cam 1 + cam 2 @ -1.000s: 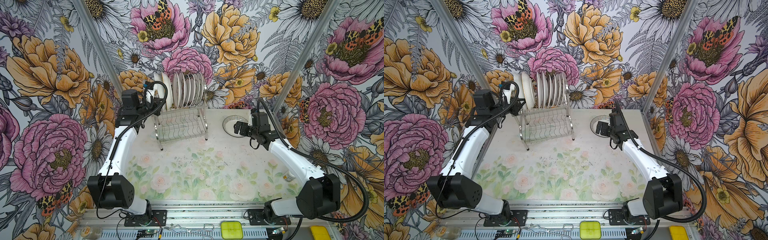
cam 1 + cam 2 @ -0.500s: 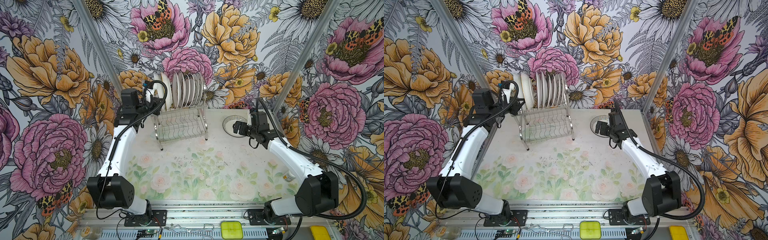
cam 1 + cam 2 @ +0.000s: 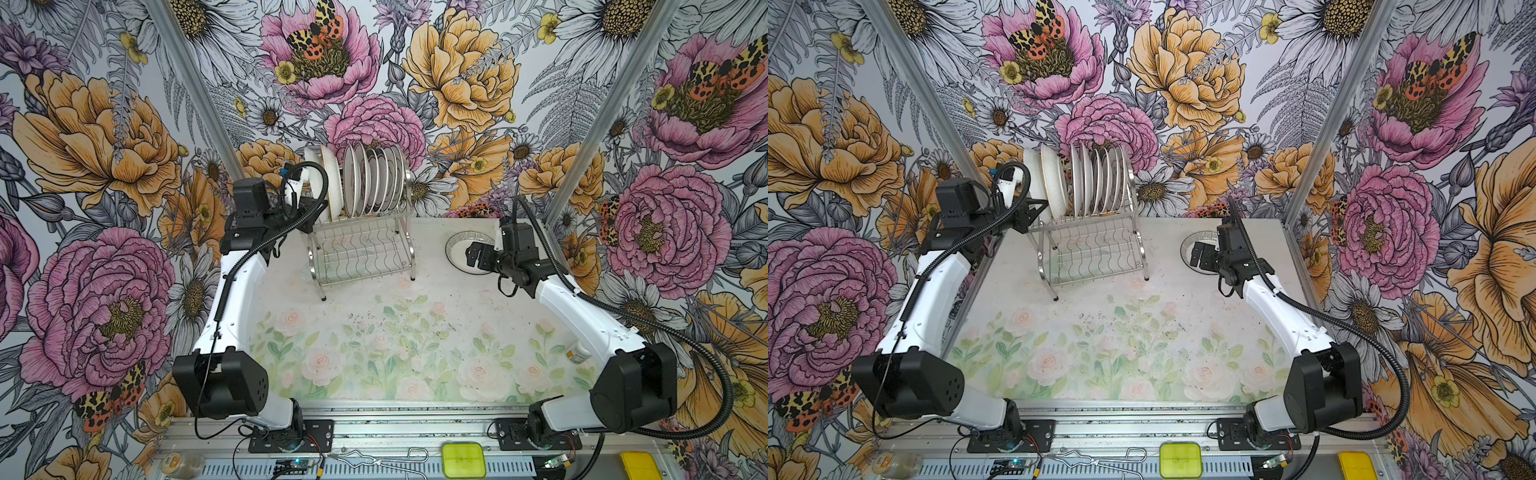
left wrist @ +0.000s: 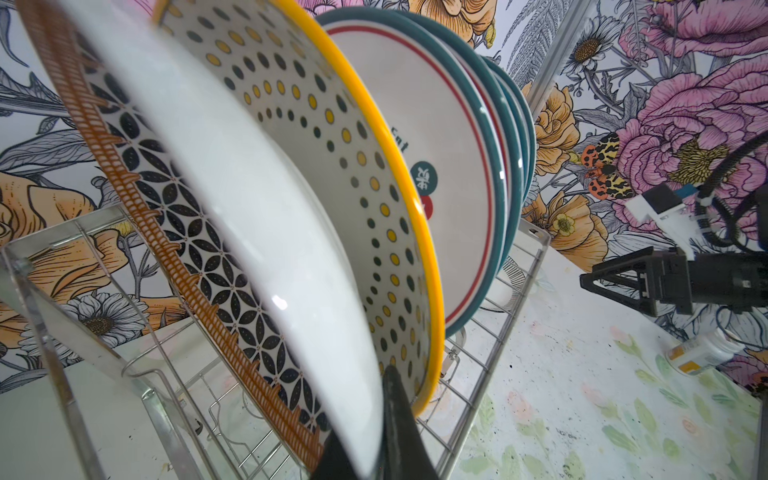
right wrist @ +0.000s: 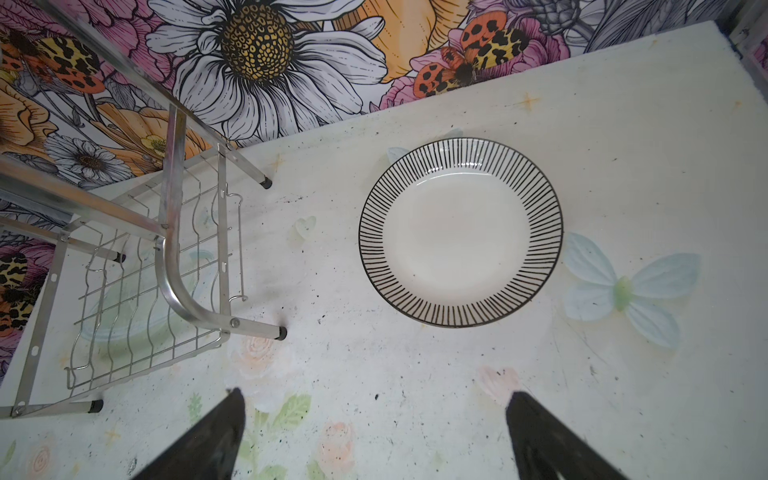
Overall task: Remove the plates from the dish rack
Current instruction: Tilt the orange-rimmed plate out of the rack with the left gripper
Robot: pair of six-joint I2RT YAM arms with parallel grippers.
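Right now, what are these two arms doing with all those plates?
They are emptying a dish rack. The left gripper is shut on the rim of the end plate in the upright row of plates on the rack's top shelf. The right gripper is open and empty above the table, close to a striped plate lying flat there.
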